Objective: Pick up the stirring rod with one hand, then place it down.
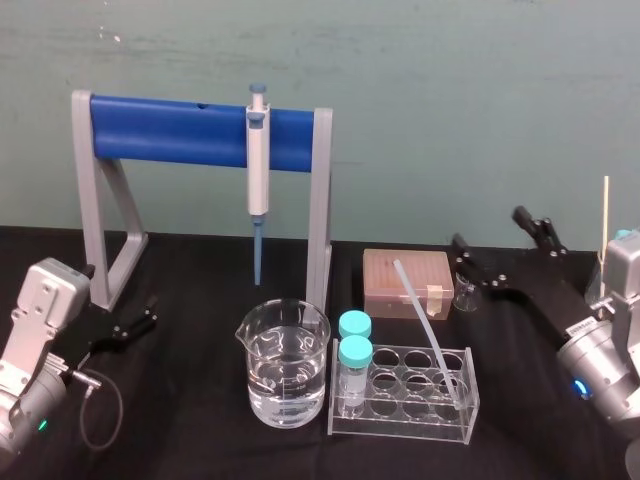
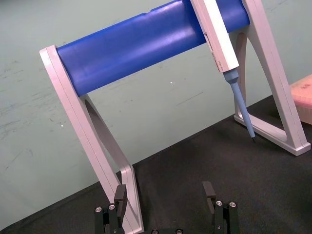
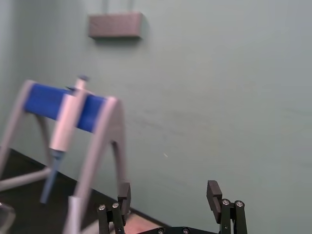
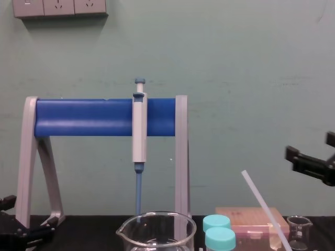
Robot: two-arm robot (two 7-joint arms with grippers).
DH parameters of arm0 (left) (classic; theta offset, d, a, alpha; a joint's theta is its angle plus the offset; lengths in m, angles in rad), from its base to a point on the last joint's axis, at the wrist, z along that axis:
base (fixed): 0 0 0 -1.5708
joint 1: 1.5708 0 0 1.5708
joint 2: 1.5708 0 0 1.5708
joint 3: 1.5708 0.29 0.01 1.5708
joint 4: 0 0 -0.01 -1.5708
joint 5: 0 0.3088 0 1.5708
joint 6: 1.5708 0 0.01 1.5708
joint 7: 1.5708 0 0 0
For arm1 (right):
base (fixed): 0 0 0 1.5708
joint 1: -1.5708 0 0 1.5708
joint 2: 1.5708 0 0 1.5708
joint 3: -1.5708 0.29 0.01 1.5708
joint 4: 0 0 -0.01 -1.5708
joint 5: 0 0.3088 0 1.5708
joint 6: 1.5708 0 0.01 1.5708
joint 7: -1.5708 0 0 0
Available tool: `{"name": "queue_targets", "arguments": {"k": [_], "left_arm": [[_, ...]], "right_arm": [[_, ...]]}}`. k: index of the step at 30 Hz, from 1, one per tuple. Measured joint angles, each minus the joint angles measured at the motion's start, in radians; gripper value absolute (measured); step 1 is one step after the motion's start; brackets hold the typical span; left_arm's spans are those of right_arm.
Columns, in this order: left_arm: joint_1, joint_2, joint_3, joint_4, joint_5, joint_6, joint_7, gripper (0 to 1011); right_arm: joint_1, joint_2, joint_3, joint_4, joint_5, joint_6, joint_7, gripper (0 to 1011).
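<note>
- Low at the far left, by the foot of the stand (image 1: 98,200): left gripper (image 1: 150,312), fingers apart, empty, idle.
- Further right, past the pipette (image 1: 259,160) and beaker (image 1: 284,365): rod (image 1: 428,330), leaning in the rack (image 1: 400,418), lower end down in a right-hand well, upper end slanting back and left over the box (image 1: 380,282).
- Step in hand, by judgement: approach only, with no grasp made and the rod untouched.
- At the right, raised off the table: right gripper (image 1: 488,227), fingers spread wide, holding nothing, to the right of the rod and behind it, clear of it.
- Next move, probably: down and left to the rod's free upper length, fingers set across the slant, a gentle close, then a lift along the lean to spare the rack a tip.
</note>
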State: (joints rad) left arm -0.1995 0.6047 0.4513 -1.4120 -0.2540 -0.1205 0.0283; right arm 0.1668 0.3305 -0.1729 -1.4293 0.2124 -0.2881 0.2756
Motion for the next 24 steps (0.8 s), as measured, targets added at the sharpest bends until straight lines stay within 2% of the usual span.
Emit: {"name": "queue_targets", "arguments": {"k": [2,3,5,11,16,24], "left_arm": [[0.000,0.000,0.000,0.000,0.000,0.000,0.000,1000],[0.000,0.000,0.000,0.000,0.000,0.000,0.000,1000],[0.000,0.000,0.000,0.000,0.000,0.000,0.000,1000],[0.000,0.000,0.000,0.000,0.000,0.000,0.000,1000],[0.000,0.000,0.000,0.000,0.000,0.000,0.000,1001],[0.000,0.000,0.000,0.000,0.000,0.000,0.000,1000]], "right_arm": [[-0.008,-0.002,0.015,-0.006,-0.003,0.053,-0.021,1003],[-0.008,-0.002,0.015,-0.006,-0.003,0.053,-0.021,1003],[-0.019,-0.003,0.034,-0.010,-0.005,0.120,-0.039,1003],[-0.036,-0.001,0.053,-0.003,-0.014,0.215,-0.048,1003],[-0.035,-0.003,0.055,0.012,-0.024,0.245,-0.047,1003],[-0.034,-0.002,0.055,0.010,-0.024,0.239,-0.046,1003]]}}
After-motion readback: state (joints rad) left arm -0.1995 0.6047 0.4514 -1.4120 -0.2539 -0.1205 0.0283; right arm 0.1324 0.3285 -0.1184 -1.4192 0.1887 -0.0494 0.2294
